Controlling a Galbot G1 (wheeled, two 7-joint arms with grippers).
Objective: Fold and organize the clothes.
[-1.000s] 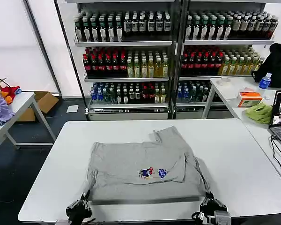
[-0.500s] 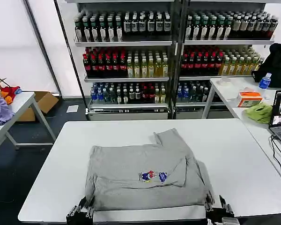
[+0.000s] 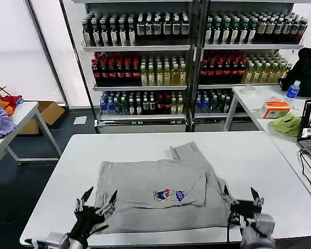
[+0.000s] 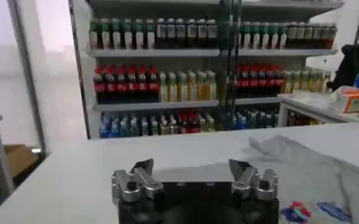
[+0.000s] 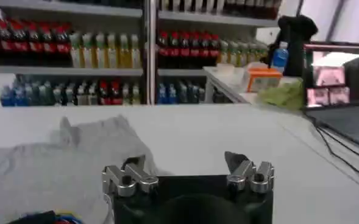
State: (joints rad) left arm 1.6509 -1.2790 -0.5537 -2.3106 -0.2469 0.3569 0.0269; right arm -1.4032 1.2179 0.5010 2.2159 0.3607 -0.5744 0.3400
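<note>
A grey shirt (image 3: 160,194) with a small colourful chest print lay folded on the white table (image 3: 259,171). The left gripper (image 3: 97,203) at 7 o'clock and the right gripper (image 3: 241,195) at 5 o'clock both hung spread apart, holding nothing.

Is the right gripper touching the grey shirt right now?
No. In the head view the right gripper stands open at the grey shirt's near corner, overlapping its edge, but is held above it.
</note>
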